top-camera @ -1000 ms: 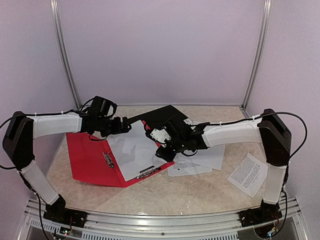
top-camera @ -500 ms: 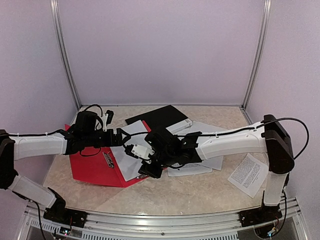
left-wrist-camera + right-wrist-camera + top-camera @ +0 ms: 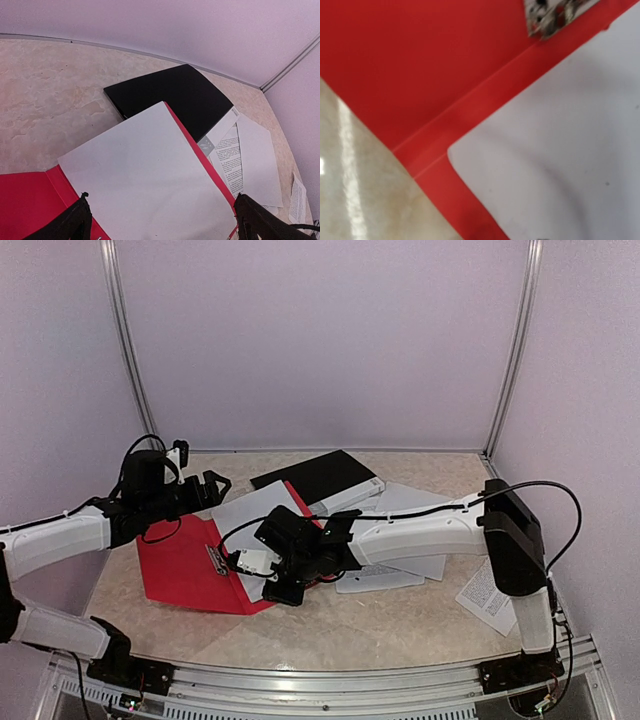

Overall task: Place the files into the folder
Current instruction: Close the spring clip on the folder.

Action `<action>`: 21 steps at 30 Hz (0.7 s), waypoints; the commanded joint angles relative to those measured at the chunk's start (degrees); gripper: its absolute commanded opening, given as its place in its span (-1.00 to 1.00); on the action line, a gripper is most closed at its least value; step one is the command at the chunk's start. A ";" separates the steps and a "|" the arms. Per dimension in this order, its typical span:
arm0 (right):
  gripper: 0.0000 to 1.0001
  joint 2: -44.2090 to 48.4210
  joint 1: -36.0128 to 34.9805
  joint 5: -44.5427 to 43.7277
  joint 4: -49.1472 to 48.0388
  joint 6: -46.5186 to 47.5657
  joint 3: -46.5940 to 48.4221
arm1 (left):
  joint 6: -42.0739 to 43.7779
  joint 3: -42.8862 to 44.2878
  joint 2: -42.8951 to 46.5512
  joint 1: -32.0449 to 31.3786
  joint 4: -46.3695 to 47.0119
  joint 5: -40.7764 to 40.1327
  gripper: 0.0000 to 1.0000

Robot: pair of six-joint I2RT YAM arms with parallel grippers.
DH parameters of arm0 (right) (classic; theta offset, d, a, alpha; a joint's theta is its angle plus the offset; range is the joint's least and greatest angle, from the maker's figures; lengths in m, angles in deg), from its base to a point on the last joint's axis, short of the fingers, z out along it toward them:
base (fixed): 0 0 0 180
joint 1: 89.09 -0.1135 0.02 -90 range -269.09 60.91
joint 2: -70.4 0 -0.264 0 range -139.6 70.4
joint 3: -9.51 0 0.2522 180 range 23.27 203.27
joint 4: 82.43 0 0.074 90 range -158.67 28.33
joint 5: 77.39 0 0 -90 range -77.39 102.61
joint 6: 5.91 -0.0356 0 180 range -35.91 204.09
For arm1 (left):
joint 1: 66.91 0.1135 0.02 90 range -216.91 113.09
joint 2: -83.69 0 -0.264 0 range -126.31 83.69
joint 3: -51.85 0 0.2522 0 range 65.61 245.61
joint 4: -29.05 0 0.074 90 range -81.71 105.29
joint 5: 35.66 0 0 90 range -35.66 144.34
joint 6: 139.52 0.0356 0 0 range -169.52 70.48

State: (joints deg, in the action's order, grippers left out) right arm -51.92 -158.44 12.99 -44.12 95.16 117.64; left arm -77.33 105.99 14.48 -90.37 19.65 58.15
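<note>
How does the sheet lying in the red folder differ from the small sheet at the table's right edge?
The folder sheet shows a blank face; the small sheet carries dense print. The folder sheet is clearly larger than the small sheet. It rests on the red folder; the small sheet lies on the table, partly behind the right arm. Both are white paper lying flat.

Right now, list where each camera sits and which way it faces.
Top external: high behind the bases, looking down on the table; left arm, right arm show.
Left wrist: on the left arm, facing the back wall over the white sheet; left jaws wide apart at the bottom corners.
Right wrist: close above the red folder, facing down; no jaws clearly show.
Shared: both wrist views see that sheet on that folder.
</note>
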 commanded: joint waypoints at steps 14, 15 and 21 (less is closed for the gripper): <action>-0.09 -6.98 -0.60 0.35 8.61 9.20 7.90 | -3.49 -0.06 1.93 2.83 -3.20 -1.49 0.92; -0.10 -7.31 -0.64 0.09 8.62 9.45 8.20 | -3.46 -0.04 1.89 2.87 -3.23 -1.37 0.92; -0.18 -8.36 -0.54 0.06 9.42 10.74 9.42 | -3.03 0.54 1.28 2.84 -3.50 -0.77 0.91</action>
State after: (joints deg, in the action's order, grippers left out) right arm -58.76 -158.46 13.43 -36.69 104.34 125.18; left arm -80.57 105.99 15.50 -87.88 17.20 57.01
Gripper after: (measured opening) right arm 0.429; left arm 0.958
